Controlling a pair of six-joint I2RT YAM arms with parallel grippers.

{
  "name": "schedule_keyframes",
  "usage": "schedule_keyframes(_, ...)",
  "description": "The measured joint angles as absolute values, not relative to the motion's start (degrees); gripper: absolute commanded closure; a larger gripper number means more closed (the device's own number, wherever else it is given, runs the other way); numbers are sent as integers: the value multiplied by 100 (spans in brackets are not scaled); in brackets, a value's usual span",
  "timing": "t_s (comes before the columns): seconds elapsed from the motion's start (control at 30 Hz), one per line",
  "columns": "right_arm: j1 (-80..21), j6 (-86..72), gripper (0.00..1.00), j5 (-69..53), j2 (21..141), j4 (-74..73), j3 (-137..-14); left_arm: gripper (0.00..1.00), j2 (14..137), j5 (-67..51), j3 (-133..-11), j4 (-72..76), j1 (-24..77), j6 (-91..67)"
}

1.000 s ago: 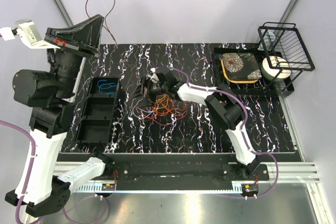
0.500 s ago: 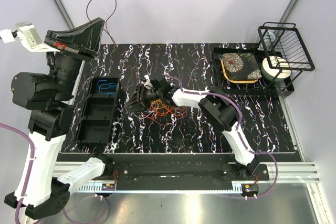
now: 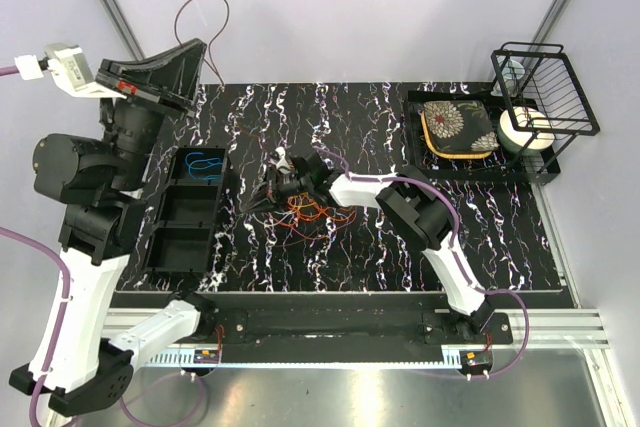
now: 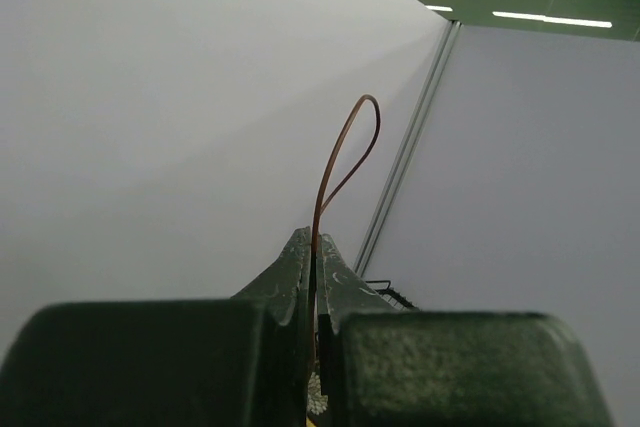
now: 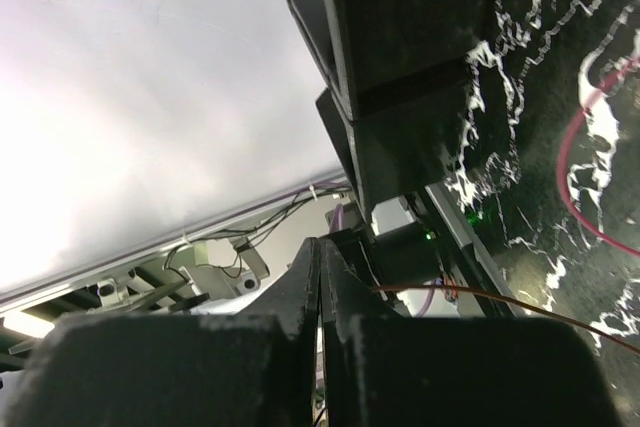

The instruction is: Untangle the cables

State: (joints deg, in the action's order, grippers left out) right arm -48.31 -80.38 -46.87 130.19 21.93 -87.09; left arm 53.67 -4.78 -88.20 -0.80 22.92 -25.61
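In the top view, your left gripper [image 3: 195, 48] is raised high at the far left, well clear of the table [image 3: 500, 247]. Its jaws are pressed together on a brown cable [image 3: 203, 13] that arcs up above it in a thin loop. Your right gripper [image 3: 256, 200] is down at the table's middle with its jaws closed. It sits at the left edge of the tangle of cables [image 3: 316, 210], which spreads out beside it in orange and red. A blue cable [image 3: 203, 161] lies in the far compartment of the black tray [image 3: 160, 237], apart from both grippers.

In the left wrist view, the left gripper [image 4: 312, 247] is clamped tight on the brown cable [image 4: 345, 152], which rises straight out of the fingertips and curls over.

In the right wrist view, the right gripper [image 5: 318, 252] shows no gap between its fingers. An orange cable [image 5: 480, 304] runs off to the right from the side of the fingers; you cannot tell whether it is pinched. A red cable [image 5: 566, 172] loops on the table farther right, and the black tray [image 5: 400, 37] stands just ahead.
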Motion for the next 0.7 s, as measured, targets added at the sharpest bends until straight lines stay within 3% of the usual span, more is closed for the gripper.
schedule_keyframes(0.13,-4746,-7981,63,-4764,13004,2316,-8433,100,5203,-410,-8495,-215,2292,-2449)
schedule_keyframes(0.37,-3903,-6683,45,-4401,12158,1070,-7373,100,4416,-340,-7135,-683,2292,-2427)
schedule_keyframes(0.57,-2915,-5094,40,-3651,10910,-513,-7293,100,3861,-681,-5435,-1111,2416,-2829)
schedule_keyframes(0.7,-2414,-4344,40,-3186,10433,-1096,-7293,100,4007,-620,-4790,-1490,3074,-3114)
